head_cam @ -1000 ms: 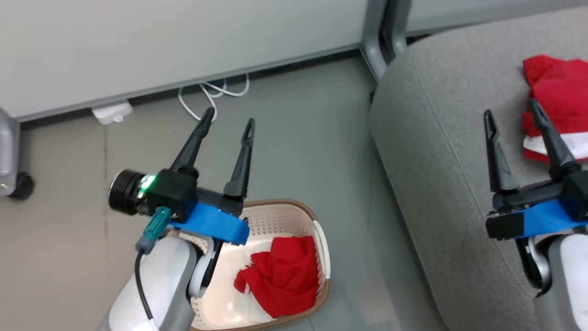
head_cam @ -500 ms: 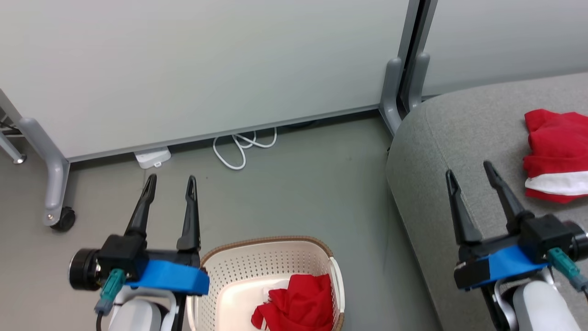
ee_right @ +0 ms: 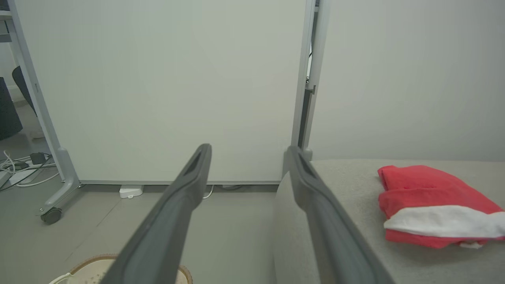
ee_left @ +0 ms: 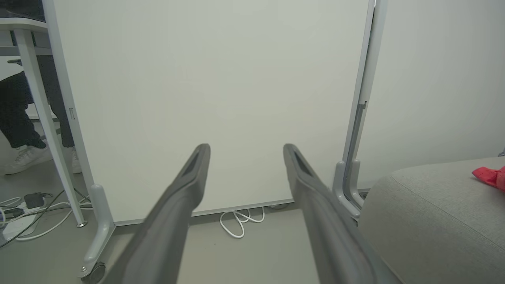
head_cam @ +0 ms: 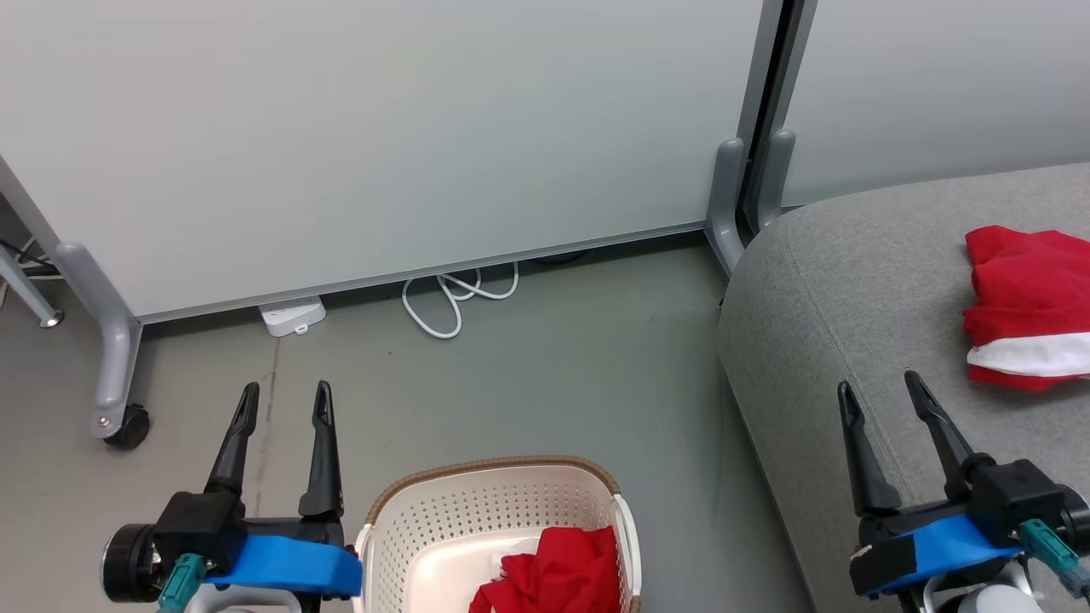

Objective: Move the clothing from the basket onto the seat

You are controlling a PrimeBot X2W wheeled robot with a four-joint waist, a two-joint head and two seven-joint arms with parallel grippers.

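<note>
The left tool [head_cam: 286, 387], two long dark fingers above a blue band, hung over the grey floor [head_cam: 553, 383] just to the left of the cream-white perforated plastic basket [head_cam: 494, 466] with its brown woven-look rim. Its fingers stood spread, with nothing between them. The basket sat on the floor, close to the large light grey upholstered seat [head_cam: 851, 298] but apart from it. Inside the basket, toward its right side, lay the crumpled plain red garment [head_cam: 562, 575], partly cut off by the bottom edge of the head view.

The right tool [head_cam: 877, 381] was over the seat's rounded left edge, its fingers likewise spread and empty. Further along the seat cushion, well apart from that tool, rested the bunched red garment with the broad white stripe [head_cam: 1026, 306], the stripe on its near side. In the right wrist view the striped garment [ee_right: 430, 205] lay off to the right of the fingers.

Behind the basket stood pale partition panels [head_cam: 383, 128] on grey feet, one with a black castor [head_cam: 128, 426]. At their base lay a looped white cable [head_cam: 456, 298] and a white power strip [head_cam: 292, 315]. In the left wrist view, a person's dark trouser legs and white shoes [ee_left: 23, 154] showed past the panel's left side.
</note>
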